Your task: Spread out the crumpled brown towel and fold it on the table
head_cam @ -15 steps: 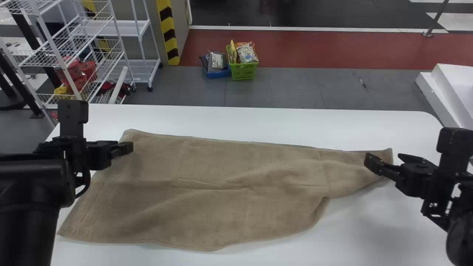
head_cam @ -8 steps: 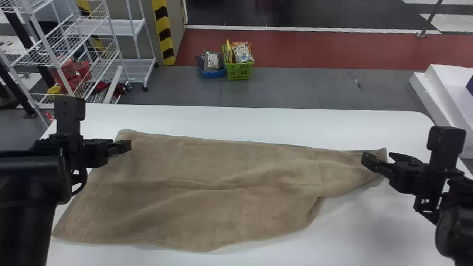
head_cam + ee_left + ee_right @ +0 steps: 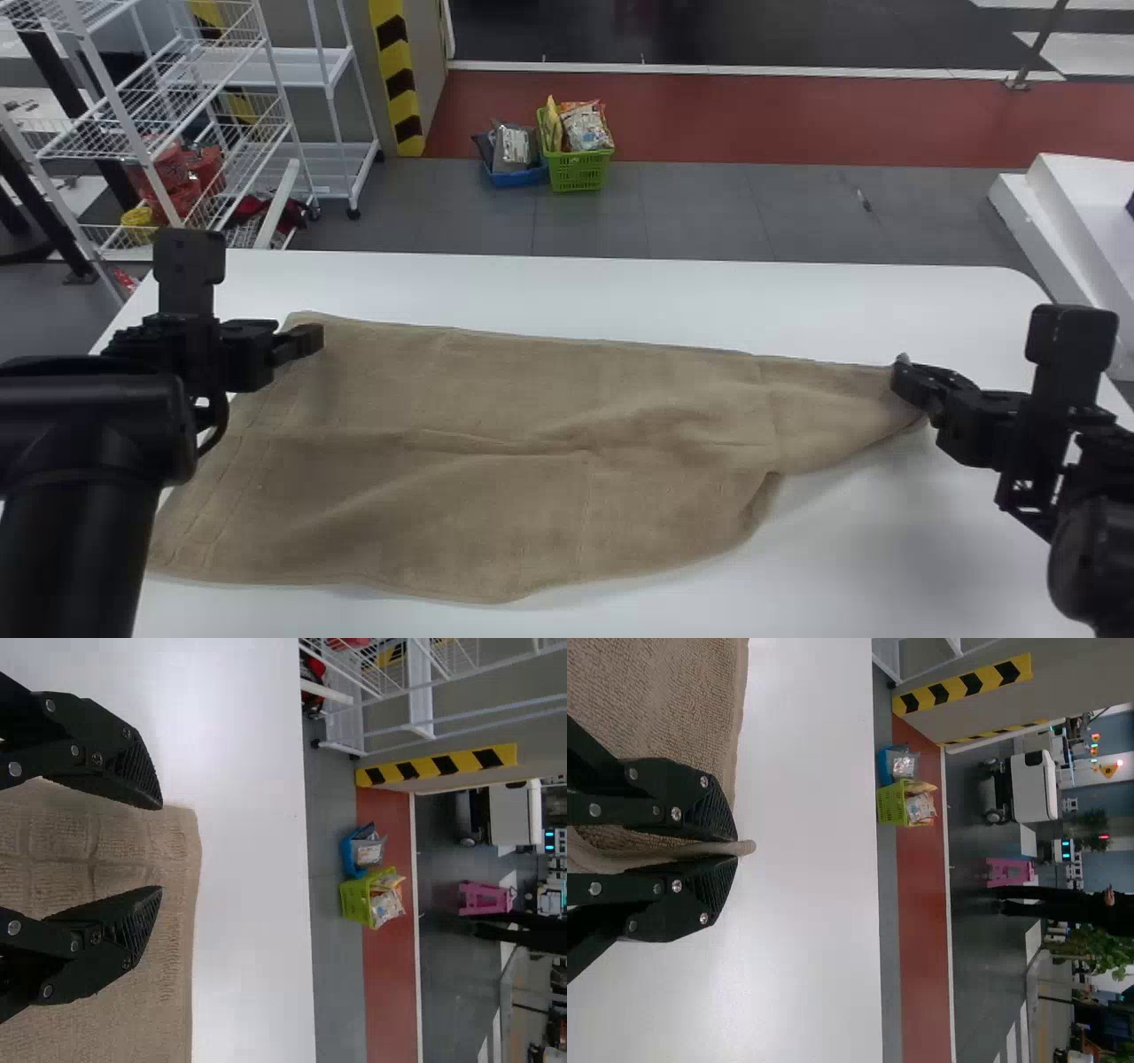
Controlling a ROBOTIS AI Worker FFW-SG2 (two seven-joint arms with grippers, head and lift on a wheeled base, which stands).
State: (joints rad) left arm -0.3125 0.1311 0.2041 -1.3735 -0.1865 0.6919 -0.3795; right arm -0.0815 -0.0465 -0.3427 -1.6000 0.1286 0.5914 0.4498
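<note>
The brown towel (image 3: 532,461) lies spread over the table, with wrinkles across its middle and a narrow stretch at its right end. At the towel's far left corner is my left gripper (image 3: 306,341); in the left wrist view the left gripper (image 3: 159,849) stands open above the towel (image 3: 97,846), its fingers apart. My right gripper (image 3: 908,381) is at the towel's far right corner. In the right wrist view the right gripper (image 3: 735,849) is shut on that corner, and a pinched fold of towel (image 3: 747,848) pokes out between the fingertips.
The white table (image 3: 620,283) reaches past the towel on the far side and the right. Beyond it, on the floor, stand a green basket (image 3: 580,168) and a blue one (image 3: 516,177). A white wire rack (image 3: 159,115) is at the back left.
The right gripper has shut on the towel's far right corner; its fingers were apart before. My left gripper has shifted slightly away toward the far edge, still at the left corner.
</note>
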